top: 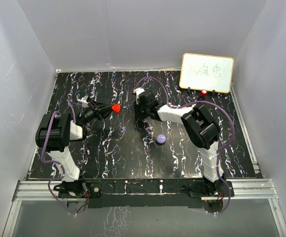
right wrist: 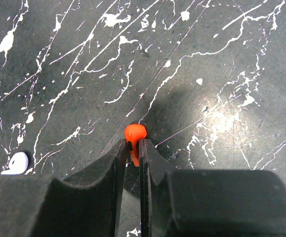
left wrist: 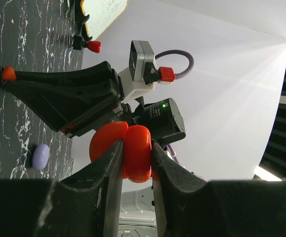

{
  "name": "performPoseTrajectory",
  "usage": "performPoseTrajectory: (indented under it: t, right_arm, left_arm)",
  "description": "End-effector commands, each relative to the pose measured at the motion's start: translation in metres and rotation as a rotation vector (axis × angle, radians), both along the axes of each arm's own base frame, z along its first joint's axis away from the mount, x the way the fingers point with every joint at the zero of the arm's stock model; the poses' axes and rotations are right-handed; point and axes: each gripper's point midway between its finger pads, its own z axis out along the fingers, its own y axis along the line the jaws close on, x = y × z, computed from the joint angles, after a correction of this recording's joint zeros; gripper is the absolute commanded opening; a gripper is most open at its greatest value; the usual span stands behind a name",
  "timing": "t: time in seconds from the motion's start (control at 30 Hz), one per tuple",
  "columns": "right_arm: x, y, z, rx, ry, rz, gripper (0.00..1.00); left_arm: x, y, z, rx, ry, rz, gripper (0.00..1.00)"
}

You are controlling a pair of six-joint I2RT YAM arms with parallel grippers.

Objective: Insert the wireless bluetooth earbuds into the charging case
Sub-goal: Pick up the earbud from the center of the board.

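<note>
Table (top: 108,158): arm bases bolted at its near edge. Left gripper (top: 110,108) is left of centre, raised off the table, with the held case (left wrist: 138,153) clamped between its fingers. Right gripper (right wrist: 133,150) is just right of that case, pointing down, with an earbud (right wrist: 134,134) pinched at its tips; touching the table or just above it, can't tell. Loose case (top: 161,139) lies on the table nearer the bases, right of centre, apart from both grippers. Whiteboard (top: 207,72) stands at the far right corner.
</note>
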Motion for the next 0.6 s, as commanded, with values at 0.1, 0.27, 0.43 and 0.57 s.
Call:
performPoseTrajectory:
  t: [0.1,0.27,0.43,0.57]
  right_arm:
    - [0.0127,0.0035,0.0067,0.008,-0.046,-0.006,0.12]
    - [0.0147,0.0031,0.0077,0.006,-0.053,-0.01,0.07]
    - [0.0161,0.0046,0.0092,0.014,-0.061,-0.008,0.05]
    - [0.0161,0.0064,0.0067,0.007,-0.048,-0.001,0.14]
  left_arm:
    - [-0.018,0.0018,0.0657,0.014,-0.39,-0.005,0.0]
    - [-0.0188,0.0017,0.065,0.014,-0.387,-0.005,0.0]
    - [-0.0192,0.0016,0.0651,0.014,-0.388,-0.006,0.0]
    - [-0.0196,0.0013,0.0651,0.015,-0.388,-0.008,0.0]
